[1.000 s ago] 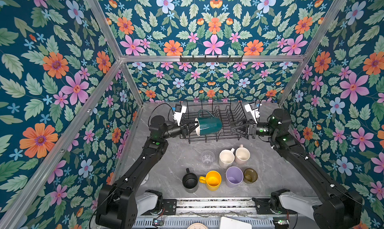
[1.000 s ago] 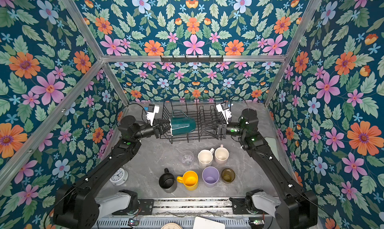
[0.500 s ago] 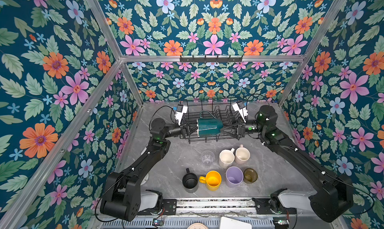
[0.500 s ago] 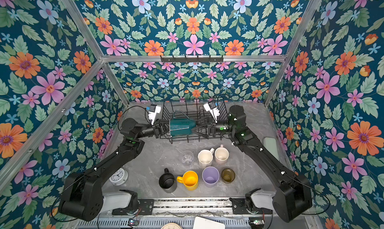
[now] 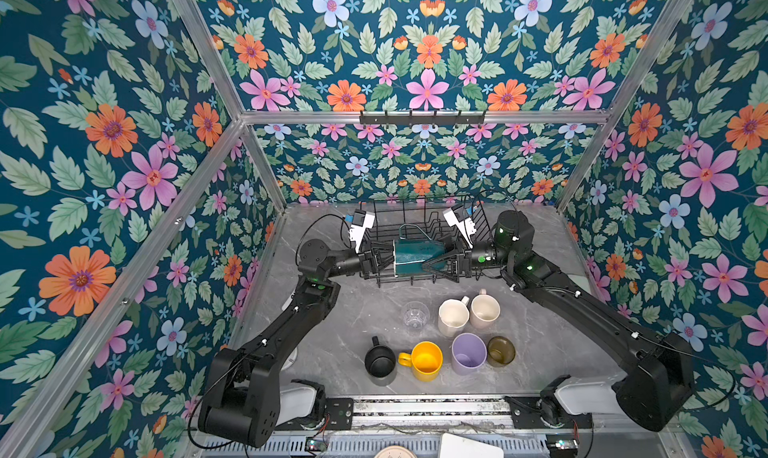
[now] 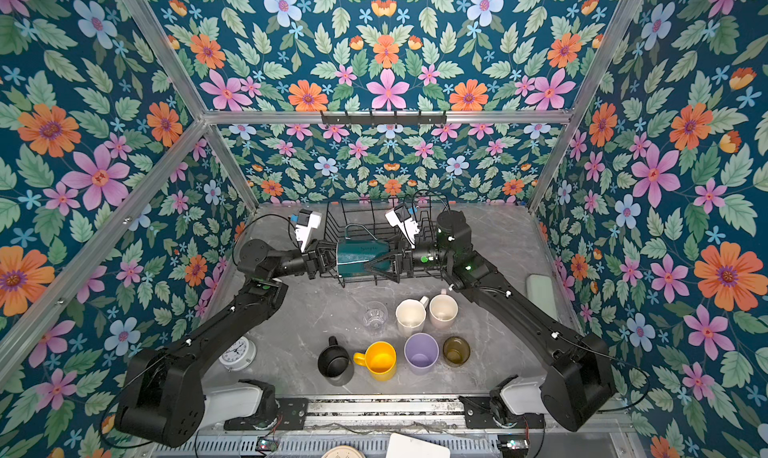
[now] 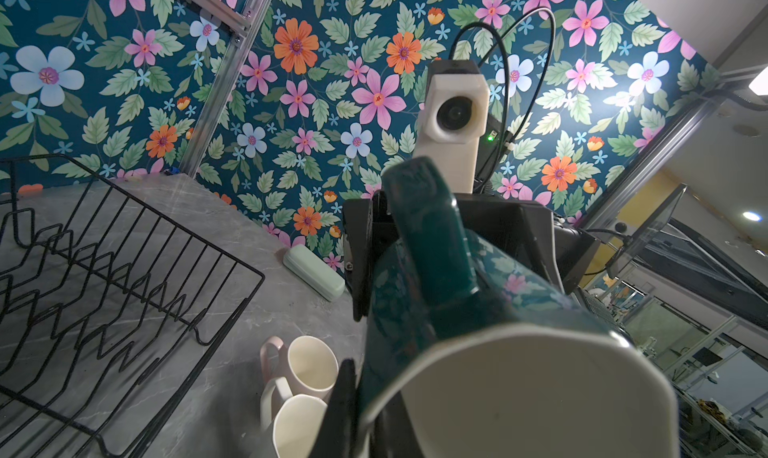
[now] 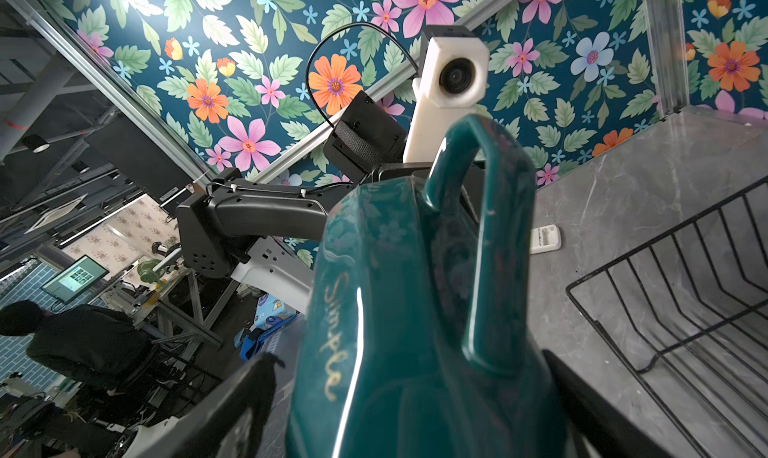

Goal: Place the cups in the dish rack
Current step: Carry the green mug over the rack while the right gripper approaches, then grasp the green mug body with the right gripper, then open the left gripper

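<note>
Green mug (image 5: 415,257) sideways between both claws, seemingly above rack (image 5: 419,223).

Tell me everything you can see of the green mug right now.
The green mug is glossy dark green, ceramic by its look, white inside, with a loop handle and gold script reading "Simple". It lies on its side in the air over the rack's front edge, handle up. The left gripper is shut on its rim; the right gripper's open fingers straddle its base end.
</note>
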`<state>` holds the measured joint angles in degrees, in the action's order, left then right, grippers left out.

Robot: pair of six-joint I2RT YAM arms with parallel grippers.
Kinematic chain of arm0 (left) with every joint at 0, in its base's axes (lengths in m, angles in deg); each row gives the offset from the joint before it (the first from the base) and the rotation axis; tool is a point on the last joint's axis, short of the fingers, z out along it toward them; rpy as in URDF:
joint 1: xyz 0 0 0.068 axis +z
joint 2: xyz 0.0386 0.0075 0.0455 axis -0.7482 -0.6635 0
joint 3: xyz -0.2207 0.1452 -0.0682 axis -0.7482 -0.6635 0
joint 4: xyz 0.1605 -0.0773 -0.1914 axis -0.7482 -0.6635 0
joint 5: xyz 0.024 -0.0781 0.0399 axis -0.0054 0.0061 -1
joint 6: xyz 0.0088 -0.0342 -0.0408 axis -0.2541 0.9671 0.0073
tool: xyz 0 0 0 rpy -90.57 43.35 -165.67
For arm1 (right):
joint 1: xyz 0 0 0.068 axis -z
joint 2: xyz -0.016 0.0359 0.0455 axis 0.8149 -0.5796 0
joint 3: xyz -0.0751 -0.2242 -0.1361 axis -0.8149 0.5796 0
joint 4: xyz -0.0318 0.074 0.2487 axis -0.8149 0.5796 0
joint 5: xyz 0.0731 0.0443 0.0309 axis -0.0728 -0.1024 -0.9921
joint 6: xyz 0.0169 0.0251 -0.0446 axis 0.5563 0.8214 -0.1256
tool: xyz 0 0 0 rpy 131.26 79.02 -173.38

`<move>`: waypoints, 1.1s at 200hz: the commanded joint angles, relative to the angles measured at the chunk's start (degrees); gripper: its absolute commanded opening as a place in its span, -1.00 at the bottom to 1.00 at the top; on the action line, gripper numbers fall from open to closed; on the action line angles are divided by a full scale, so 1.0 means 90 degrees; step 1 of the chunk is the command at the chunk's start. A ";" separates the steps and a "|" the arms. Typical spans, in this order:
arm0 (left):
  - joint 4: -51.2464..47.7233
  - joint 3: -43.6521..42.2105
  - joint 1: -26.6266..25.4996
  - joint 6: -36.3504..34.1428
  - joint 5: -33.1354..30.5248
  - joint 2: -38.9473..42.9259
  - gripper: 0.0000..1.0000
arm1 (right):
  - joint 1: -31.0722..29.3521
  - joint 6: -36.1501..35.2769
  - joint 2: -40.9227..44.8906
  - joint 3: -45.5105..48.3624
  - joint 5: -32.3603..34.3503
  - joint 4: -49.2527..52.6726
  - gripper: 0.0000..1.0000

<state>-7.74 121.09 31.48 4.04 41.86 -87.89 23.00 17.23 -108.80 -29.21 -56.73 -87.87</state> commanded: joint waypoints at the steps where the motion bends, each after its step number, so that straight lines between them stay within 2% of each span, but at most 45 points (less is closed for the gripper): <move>1: 0.0520 -0.0008 -0.0001 0.0065 0.0017 0.0026 -1.00 | -0.0070 0.0004 -0.0034 -0.0039 0.0249 -0.0171 0.91; 85: 0.0539 -0.0028 0.0001 0.0153 0.0145 0.0036 -1.00 | -0.0212 0.0259 -0.0303 -0.0085 0.0259 -0.0512 0.81; 132: 0.0549 0.0017 0.0003 0.0250 0.0247 -0.0066 -1.00 | -0.0242 0.0230 -0.0467 -0.0164 0.0112 -0.0483 0.67; 161: 0.0614 0.0039 -0.0009 0.0356 0.0298 -0.0128 -1.00 | -0.0252 0.0155 -0.0508 -0.0186 0.0088 -0.0444 0.47; 194: 0.0646 0.0082 -0.0003 0.0425 0.0303 -0.0195 -1.00 | -0.0256 0.0093 -0.0513 -0.0195 0.0066 -0.0345 0.16; 220: 0.0676 0.0103 -0.0001 0.0460 0.0296 -0.0228 -1.00 | -0.0261 0.0035 -0.0505 -0.0186 0.0061 -0.0253 -0.19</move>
<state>-6.47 121.30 31.62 7.36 44.62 -89.96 20.95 18.50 -113.20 -30.70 -58.16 -90.91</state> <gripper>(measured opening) 0.089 0.798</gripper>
